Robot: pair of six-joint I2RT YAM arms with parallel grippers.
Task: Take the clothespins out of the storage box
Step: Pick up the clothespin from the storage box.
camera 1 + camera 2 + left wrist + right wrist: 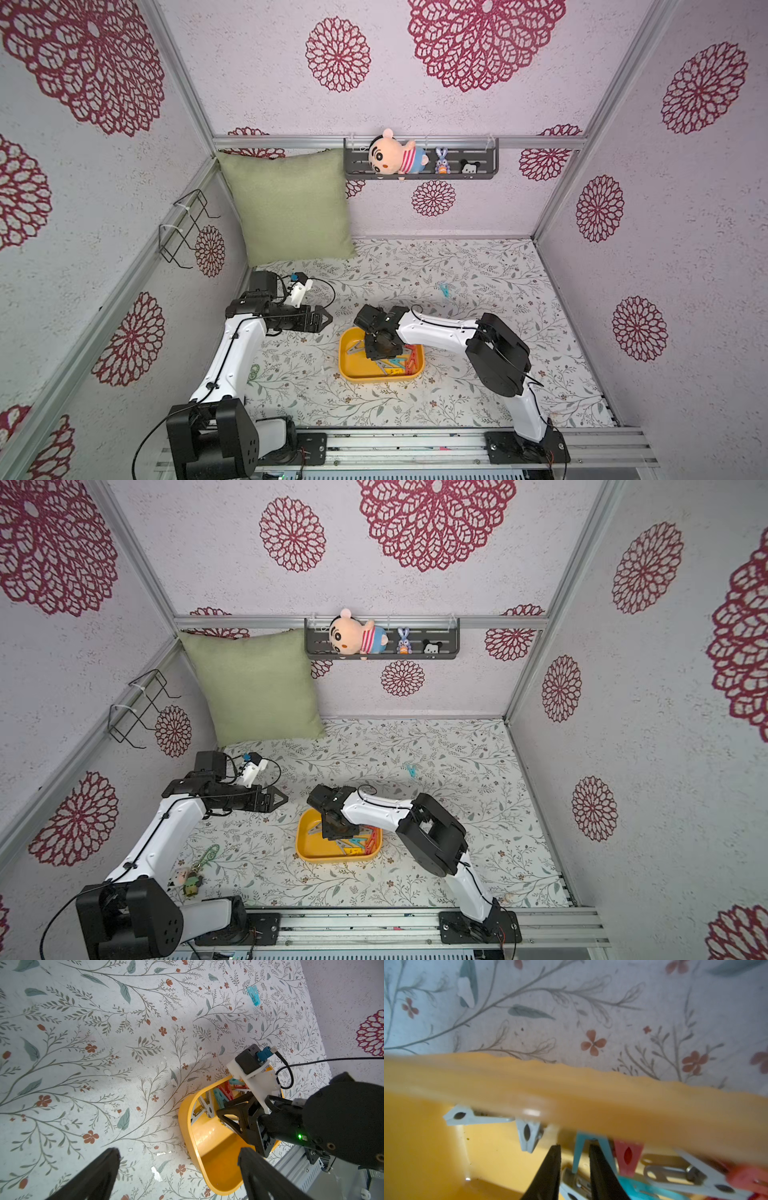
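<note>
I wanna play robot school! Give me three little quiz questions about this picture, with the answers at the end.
1. True or false: all the clothespins are inside the yellow box.
2. Which arm reaches into the box? A: left. B: right. C: neither.
3. Fill in: the pillow leaning against the wall is ____.
Key: 1 false, a blue clothespin lies out on the table. 2 B, the right arm. 3 green.
</note>
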